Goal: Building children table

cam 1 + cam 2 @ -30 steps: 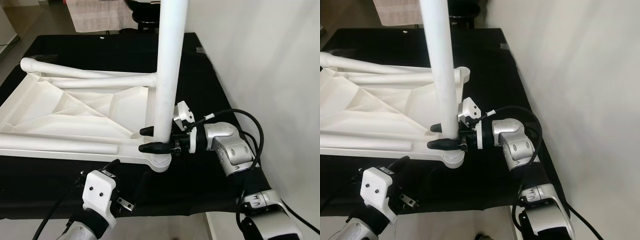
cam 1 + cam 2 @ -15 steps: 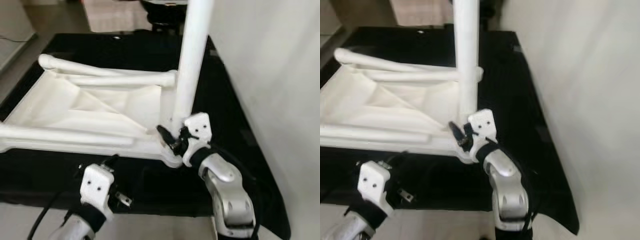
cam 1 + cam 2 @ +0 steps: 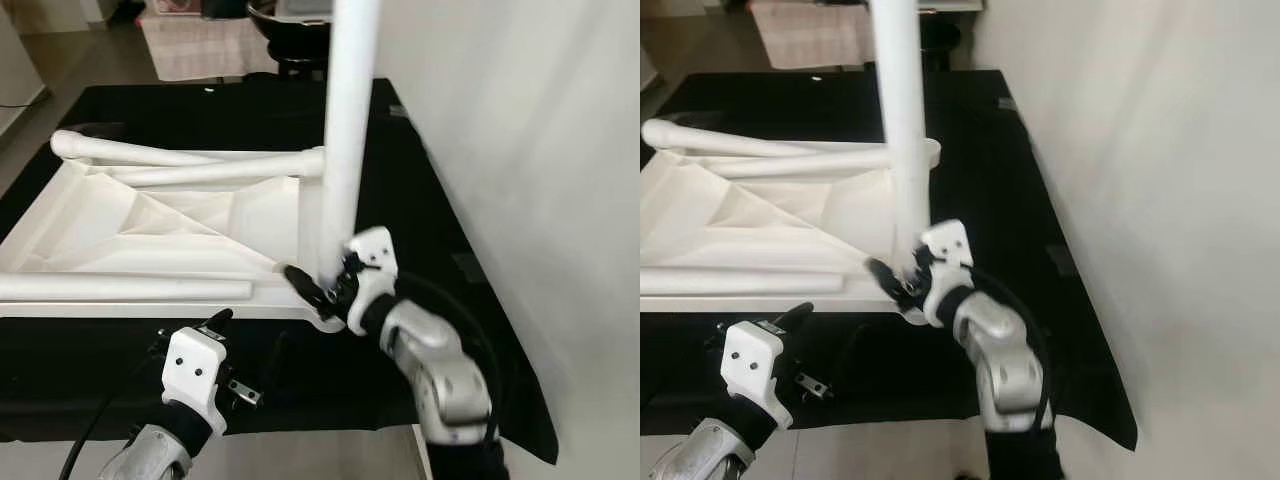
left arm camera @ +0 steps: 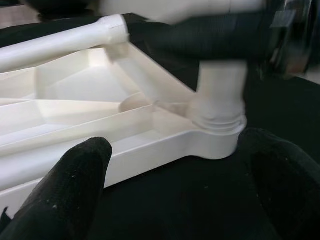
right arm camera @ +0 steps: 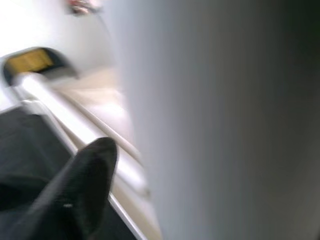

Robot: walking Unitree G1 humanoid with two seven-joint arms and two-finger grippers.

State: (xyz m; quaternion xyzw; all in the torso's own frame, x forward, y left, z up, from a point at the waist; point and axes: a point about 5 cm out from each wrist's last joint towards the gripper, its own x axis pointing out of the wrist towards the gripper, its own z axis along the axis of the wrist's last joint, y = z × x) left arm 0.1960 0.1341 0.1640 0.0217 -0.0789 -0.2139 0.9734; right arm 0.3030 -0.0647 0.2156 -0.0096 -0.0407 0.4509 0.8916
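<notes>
Black cloth [image 3: 250, 110] spread flat over the low desk, hanging past its near corner beside the wall. Plain white wall [image 3: 540, 150] along the right, evenly lit, close against the cloth's edge. Beyond the far edge, grey-brown floor [image 3: 90, 55] with a pale cloth hanging over a table and a dark round-based piece of furniture [image 3: 290, 20] just beside the cloth, blurred, kind not clear.
</notes>
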